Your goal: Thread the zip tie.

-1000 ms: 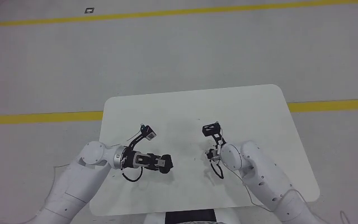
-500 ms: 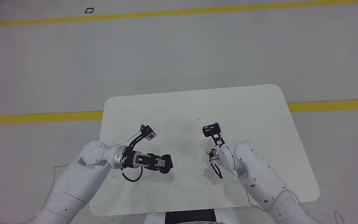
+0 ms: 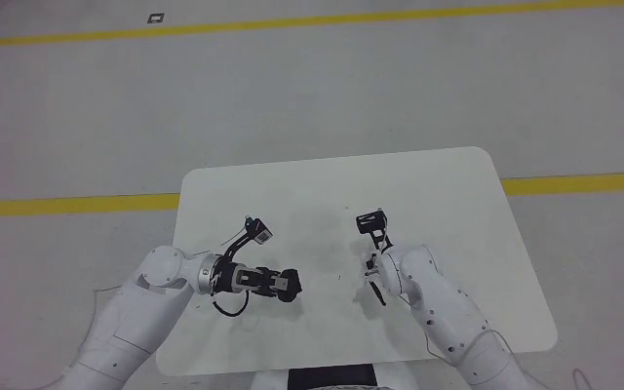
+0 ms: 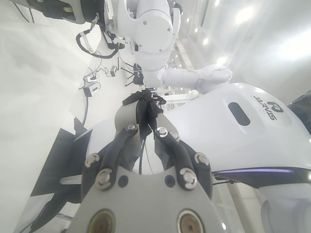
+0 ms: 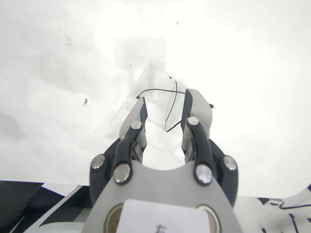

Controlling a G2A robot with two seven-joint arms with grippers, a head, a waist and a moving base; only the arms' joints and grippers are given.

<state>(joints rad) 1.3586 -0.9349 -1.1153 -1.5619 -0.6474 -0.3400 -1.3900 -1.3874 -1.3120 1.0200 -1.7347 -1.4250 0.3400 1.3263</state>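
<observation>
Your left gripper sits over the near left part of the white table, exactly where it was a second ago; that arm has not shifted at all. In the left wrist view its fingers are pressed together, pinching a thin black strap that runs back between them towards the palm. Dark material is bunched at the tips, and you cannot make out what it is.

Moving right, your right gripper hangs tip-down close to the table, near the middle and well apart from the left one. This is the arm that has changed. Over the last second its forearm has drawn in a little towards the left arm, and the wrist has tipped slightly away from the robot. The gripper itself has stayed over nearly the same spot.

In the right wrist view the fingers are spread wide and grip nothing. Below them a piece of clear plastic lies flat on the table. A thin black zip tie lies on it, crossing the gap between the two fingertips, with a second thin black line crossing it. You cannot tell whether the right fingertip touches the tie.
</observation>
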